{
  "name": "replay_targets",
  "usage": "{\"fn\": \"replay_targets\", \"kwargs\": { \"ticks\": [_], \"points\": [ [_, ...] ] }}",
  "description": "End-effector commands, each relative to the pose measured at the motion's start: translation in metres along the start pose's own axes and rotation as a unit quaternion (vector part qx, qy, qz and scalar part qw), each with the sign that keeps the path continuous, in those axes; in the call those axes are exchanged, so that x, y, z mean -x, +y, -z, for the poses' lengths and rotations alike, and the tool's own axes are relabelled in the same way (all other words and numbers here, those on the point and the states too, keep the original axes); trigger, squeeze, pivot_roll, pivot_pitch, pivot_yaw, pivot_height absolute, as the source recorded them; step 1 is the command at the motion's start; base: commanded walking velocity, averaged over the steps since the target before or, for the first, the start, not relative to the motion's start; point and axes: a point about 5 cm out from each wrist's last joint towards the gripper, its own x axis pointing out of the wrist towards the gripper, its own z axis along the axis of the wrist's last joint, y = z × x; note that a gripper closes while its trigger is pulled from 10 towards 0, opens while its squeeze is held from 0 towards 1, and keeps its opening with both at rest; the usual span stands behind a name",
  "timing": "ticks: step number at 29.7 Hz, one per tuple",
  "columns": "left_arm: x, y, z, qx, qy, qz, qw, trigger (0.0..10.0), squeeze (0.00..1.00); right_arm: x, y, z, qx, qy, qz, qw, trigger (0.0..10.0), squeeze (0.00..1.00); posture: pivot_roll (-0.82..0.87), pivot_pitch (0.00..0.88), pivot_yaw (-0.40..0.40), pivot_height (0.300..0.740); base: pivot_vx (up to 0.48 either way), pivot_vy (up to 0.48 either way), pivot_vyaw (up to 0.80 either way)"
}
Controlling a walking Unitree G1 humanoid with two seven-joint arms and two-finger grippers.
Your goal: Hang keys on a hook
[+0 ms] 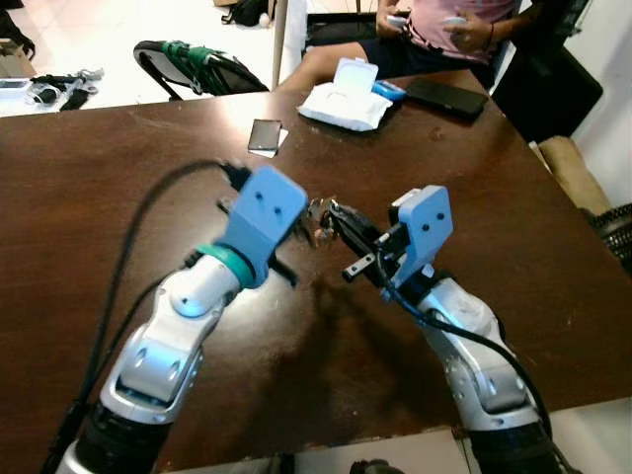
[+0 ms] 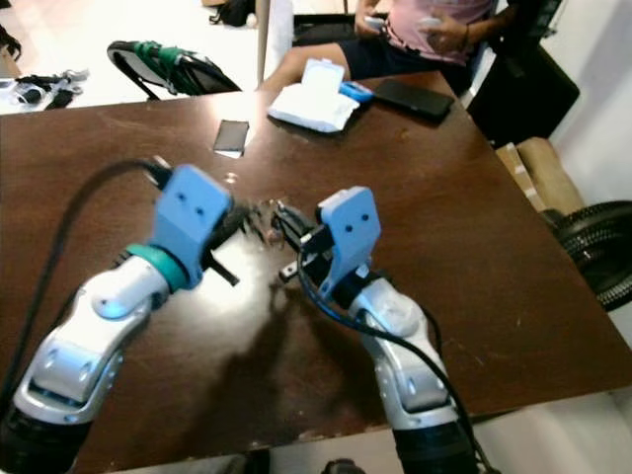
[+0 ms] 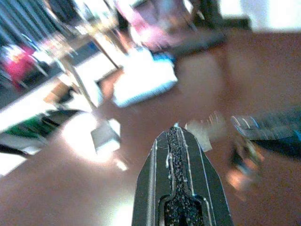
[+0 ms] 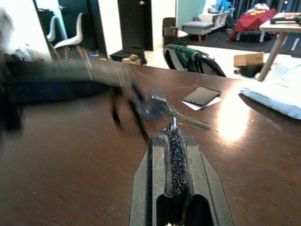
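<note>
Keys (image 1: 318,223), a small dark metal bunch, sit between my two end effectors above the glossy brown wooden table (image 1: 513,227). My right end effector (image 1: 341,219) has its ribbed black fingers pressed together, clenched at the bunch; my left end effector (image 1: 296,240) reaches in beside it, fingers closed too, though blur hides any contact. Farther off lie a flat dark phone (image 1: 264,134) and a soft white wipes pack (image 1: 346,99).

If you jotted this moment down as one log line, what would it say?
stage: handling keys | left gripper: beside keys above table | right gripper: shut, meeting them from other side | hook: none seen
</note>
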Motion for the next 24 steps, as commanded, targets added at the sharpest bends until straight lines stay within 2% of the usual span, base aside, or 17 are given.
{"fn": "replay_targets", "kwargs": {
  "ticks": [1, 8, 14, 16, 19, 24],
  "points": [
    [0.003, 0.013, -0.011, -0.021, -0.031, -0.048, 0.998, 10.0, 0.00, 0.001, 0.004, 0.000, -0.002, -0.005, 0.003, 1.000, 10.0, 0.00, 0.06, 0.073, 0.117, 0.740, 0.000, 0.000, 0.00],
    [0.004, 0.023, -0.008, -0.017, -0.022, -0.081, 0.996, 10.0, 0.00, -0.001, 0.004, 0.000, -0.003, -0.013, 0.015, 1.000, 10.0, 0.00, 0.06, 0.059, 0.112, 0.740, 0.000, 0.000, 0.00],
    [0.010, 0.030, 0.009, 0.007, 0.016, -0.101, 0.995, 10.0, 0.00, -0.007, 0.003, -0.004, -0.009, -0.030, 0.038, 0.999, 10.0, 0.00, 0.06, 0.040, 0.107, 0.740, 0.000, 0.000, 0.00],
    [0.010, 0.030, 0.009, 0.007, 0.016, -0.101, 0.995, 10.0, 0.00, -0.007, 0.003, -0.004, -0.009, -0.030, 0.038, 0.999, 10.0, 0.00, 0.06, 0.040, 0.107, 0.740, 0.000, 0.000, 0.00],
    [0.016, 0.035, 0.022, 0.033, 0.028, -0.118, 0.992, 10.0, 0.00, -0.010, 0.005, -0.004, -0.007, -0.034, 0.054, 0.998, 10.0, 0.00, 0.05, 0.038, 0.109, 0.740, 0.000, 0.000, 0.00],
    [0.016, 0.038, 0.028, 0.040, 0.033, -0.125, 0.991, 10.0, 0.00, -0.009, 0.004, -0.002, 0.000, -0.031, 0.080, 0.996, 10.0, 0.00, 0.05, 0.029, 0.111, 0.740, 0.000, 0.000, 0.00]
  ]
}}
